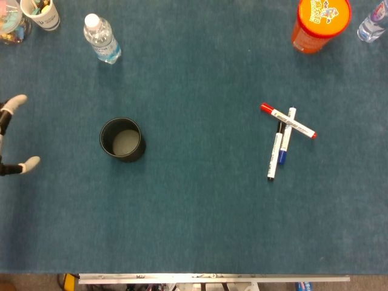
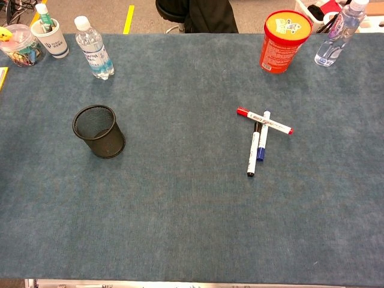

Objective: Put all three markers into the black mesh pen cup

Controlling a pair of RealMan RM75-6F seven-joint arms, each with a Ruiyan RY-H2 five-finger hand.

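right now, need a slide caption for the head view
Three crossed markers lie right of the empty black mesh pen cup; left hand at the edge.

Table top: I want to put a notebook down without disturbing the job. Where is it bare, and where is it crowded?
Bare: the wide stretch between the pen cup and the markers, and the whole near strip along the table edge. Crowded: the far corners, with the water bottle and paper cup on one side and the orange tub on the other.
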